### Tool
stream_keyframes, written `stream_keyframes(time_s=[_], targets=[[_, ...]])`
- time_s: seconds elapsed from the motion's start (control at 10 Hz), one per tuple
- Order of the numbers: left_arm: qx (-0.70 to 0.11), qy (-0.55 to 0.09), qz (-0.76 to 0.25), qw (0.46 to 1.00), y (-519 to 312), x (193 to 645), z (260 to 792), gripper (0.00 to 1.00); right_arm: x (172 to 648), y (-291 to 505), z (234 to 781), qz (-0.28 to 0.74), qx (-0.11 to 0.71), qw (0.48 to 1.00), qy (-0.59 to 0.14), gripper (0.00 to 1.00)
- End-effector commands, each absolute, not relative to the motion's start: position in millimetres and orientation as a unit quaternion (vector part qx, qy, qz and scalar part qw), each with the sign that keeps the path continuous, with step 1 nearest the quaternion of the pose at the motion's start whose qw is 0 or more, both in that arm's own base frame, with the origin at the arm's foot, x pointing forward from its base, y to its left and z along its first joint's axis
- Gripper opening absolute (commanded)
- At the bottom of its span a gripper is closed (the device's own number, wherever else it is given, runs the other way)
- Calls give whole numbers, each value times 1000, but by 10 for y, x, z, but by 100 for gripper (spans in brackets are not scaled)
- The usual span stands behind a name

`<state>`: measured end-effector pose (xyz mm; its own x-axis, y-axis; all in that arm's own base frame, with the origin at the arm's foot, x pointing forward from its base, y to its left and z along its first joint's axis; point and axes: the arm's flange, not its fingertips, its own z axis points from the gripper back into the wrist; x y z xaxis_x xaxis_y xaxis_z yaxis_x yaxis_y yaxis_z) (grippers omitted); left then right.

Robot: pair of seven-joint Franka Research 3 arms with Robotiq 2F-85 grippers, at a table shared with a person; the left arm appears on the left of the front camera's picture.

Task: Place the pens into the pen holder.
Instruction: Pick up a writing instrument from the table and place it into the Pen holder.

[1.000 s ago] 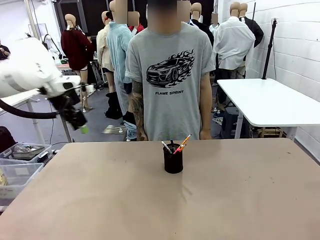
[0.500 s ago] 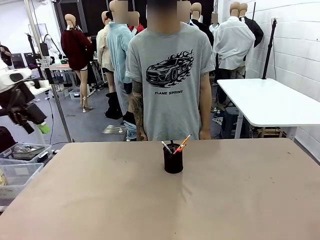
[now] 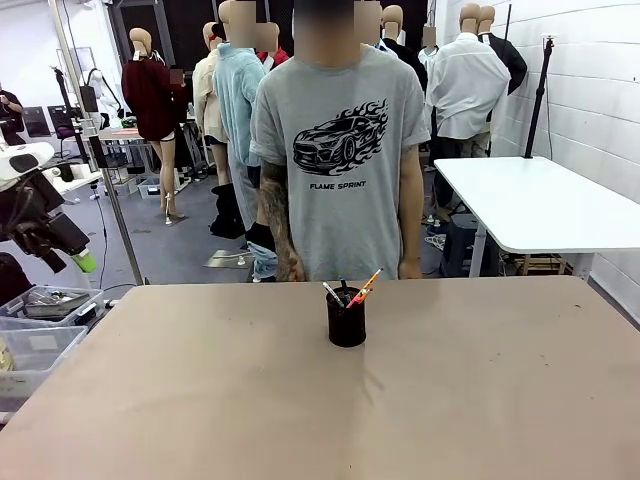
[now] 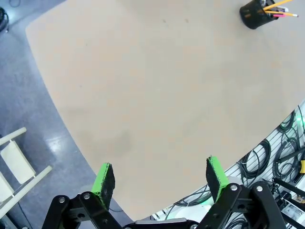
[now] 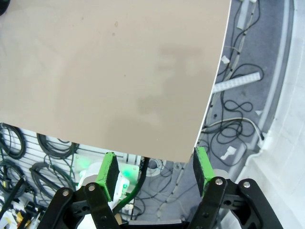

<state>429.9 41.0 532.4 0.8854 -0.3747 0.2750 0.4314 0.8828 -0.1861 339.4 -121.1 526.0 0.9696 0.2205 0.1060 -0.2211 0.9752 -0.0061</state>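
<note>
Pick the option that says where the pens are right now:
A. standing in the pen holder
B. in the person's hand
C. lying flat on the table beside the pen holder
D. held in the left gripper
A: the pens stick up out of the black pen holder near the table's far edge, and the left gripper is open with nothing between its green pads.
</note>
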Motion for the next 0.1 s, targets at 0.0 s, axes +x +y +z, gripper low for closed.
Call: stream_keyframes(time_s=[0.0], targets=[[-117, -105, -206, 966, 417, 4338, 5376, 100, 3411, -1222, 5262, 111, -9, 993, -47, 79]])
